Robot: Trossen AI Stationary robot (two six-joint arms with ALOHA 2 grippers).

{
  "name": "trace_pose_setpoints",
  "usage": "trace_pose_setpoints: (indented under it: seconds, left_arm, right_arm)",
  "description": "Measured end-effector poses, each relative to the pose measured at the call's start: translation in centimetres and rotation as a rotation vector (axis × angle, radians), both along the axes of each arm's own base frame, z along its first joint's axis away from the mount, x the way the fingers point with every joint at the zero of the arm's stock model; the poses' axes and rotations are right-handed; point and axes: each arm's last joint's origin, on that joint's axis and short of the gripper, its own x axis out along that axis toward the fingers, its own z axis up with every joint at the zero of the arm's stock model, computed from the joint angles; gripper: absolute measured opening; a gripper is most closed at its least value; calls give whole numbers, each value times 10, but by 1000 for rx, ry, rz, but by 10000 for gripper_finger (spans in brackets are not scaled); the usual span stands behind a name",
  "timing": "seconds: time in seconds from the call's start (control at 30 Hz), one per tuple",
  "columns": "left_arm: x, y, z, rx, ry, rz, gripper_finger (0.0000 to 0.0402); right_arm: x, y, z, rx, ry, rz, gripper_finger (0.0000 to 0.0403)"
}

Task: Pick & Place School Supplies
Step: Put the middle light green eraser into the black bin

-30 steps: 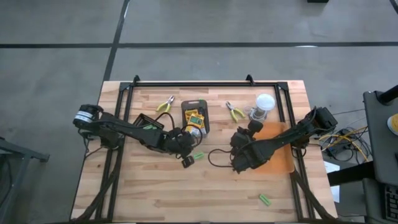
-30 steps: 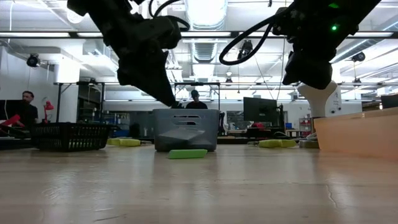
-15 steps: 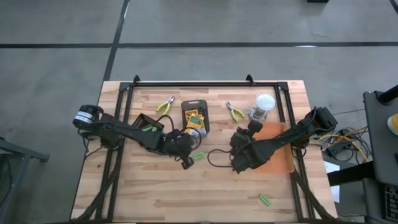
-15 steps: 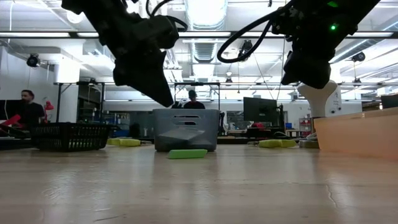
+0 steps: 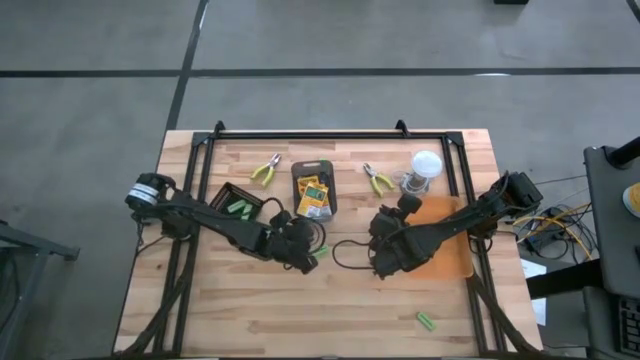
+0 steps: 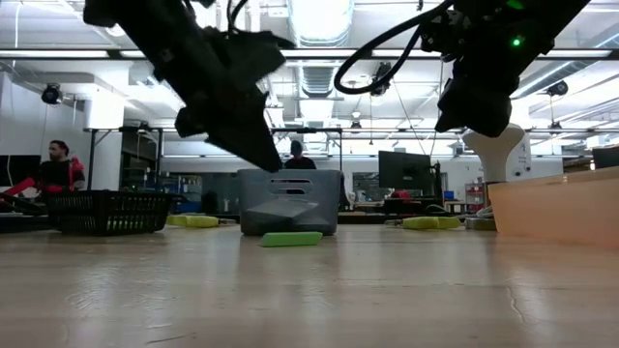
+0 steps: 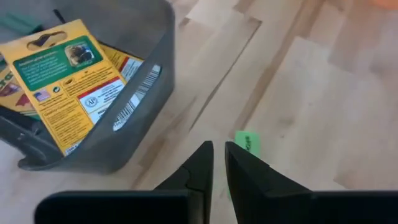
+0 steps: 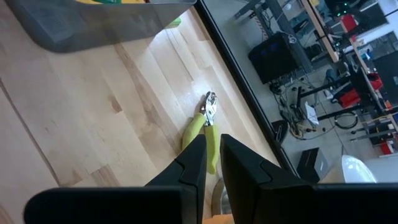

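My left gripper [image 5: 305, 256] hangs shut above the table, just left of a short green stick [image 5: 320, 251] that lies flat on the wood [image 7: 247, 143]. Behind it the dark grey tray [image 5: 313, 172] holds yellow-and-green crayon boxes [image 7: 68, 68]. My right gripper [image 5: 382, 265] is shut in the air near the table's middle; its wrist view looks past the fingers [image 8: 212, 146] at one pliers [image 8: 205, 127] lying on the table. A second pliers [image 5: 265, 169] lies left of the tray. Another green stick [image 5: 427, 321] lies near the near edge.
A small black basket [image 5: 238, 205] with green sticks in it stands left of the tray. A clear jar with a white lid [image 5: 425, 167] stands at far right beside an orange bin [image 5: 448, 240]. A dark cable [image 5: 345, 255] loops between the grippers. People sit in the room behind.
My left gripper has barely moved and stays by the tray's near end, turning a little, and the tray's crayon boxes still show. The right arm has kept still.
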Motion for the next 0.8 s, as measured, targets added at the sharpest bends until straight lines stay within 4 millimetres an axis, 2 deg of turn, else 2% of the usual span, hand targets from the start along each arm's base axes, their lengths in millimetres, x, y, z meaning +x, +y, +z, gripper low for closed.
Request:
trace_pose_setpoints:
  seconds: [0.13,0.37,0.5,0.8]
  left_arm:
    - [4,-1,-11,-5,16,17,73]
    - [9,-3,-28,-12,35,46,145]
    - [11,-10,-37,-7,39,25,176]
    - [5,-33,-46,48,62,-47,212]
  right_arm:
    - [0,0,0,1,-3,0,43]
    - [2,1,0,9,-20,0,43]
    - [2,1,0,11,-26,0,43]
    - [4,2,0,19,-44,0,43]
